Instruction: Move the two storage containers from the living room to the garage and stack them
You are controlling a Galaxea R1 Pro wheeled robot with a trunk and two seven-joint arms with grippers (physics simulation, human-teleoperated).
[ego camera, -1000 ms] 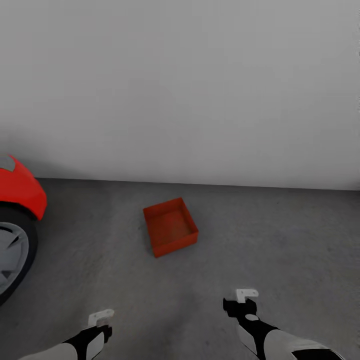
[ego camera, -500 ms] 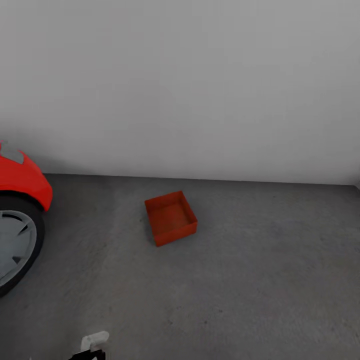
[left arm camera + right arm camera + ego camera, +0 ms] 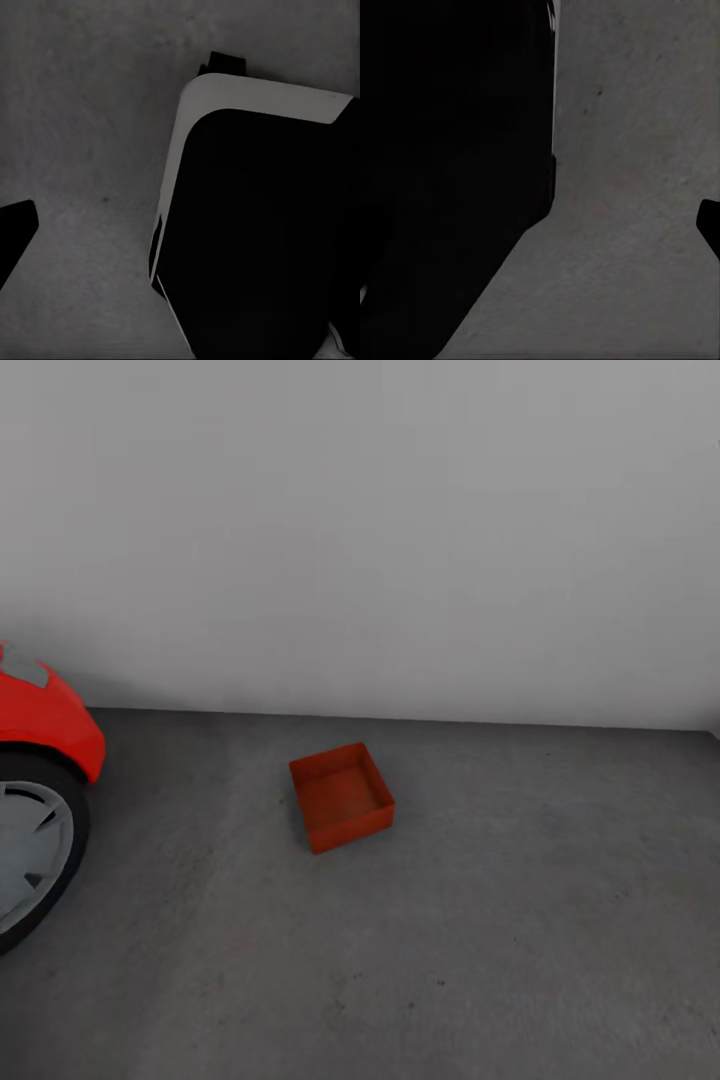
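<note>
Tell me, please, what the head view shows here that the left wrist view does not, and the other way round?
The head view alone has one storage container sitting open and empty on the floor, the red car with its wheel, and the white wall. The left wrist view alone has a dark, white-edged part of the robot up close. Both share the grey concrete floor.

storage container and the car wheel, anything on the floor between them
Nothing: in the head view the stretch of grey floor between the storage container and the car wheel is bare concrete.
</note>
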